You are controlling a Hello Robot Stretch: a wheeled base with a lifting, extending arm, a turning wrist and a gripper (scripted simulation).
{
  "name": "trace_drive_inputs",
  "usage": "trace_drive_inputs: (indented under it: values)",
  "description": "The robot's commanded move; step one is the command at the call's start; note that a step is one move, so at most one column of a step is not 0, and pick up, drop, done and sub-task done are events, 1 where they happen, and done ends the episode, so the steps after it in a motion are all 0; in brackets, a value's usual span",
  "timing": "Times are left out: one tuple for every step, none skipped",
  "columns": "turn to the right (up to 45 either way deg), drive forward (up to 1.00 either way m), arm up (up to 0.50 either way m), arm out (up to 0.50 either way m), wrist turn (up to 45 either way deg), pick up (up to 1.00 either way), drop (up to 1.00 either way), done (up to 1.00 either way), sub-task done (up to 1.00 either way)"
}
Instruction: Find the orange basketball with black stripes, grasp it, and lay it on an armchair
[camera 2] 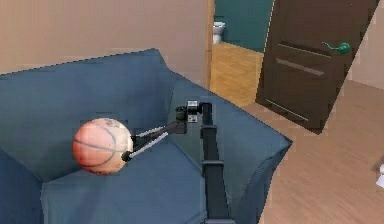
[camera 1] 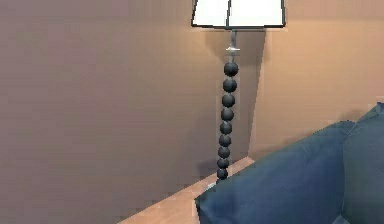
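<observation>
Pointing toward the arm side view's left, the gripper (camera 2: 128,147) has its thin fingers (camera 2: 150,132) at the orange basketball (camera 2: 100,146). The ball is over the seat of the blue armchair (camera 2: 60,85), near the seat's left side. I cannot tell whether the gripper holds it or the cushion bears it. The dark arm (camera 2: 210,165) crosses the right armrest. Past the armchair's right edge stands a dark door (camera 2: 300,70). In the forward view, a floor lamp (camera 1: 228,110) stands by the wall.

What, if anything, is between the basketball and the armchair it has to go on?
Nothing visible stands between them. The basketball is at the gripper's far end with the blue armchair's cushions behind and below it. Whether it already rests there cannot be told.
</observation>
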Motion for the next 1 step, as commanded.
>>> trace_drive_inputs:
  values:
    - [0.0, 0.0, -0.32, 0.0, 0.0, 0.0, 0.0, 0.0, 0.0]
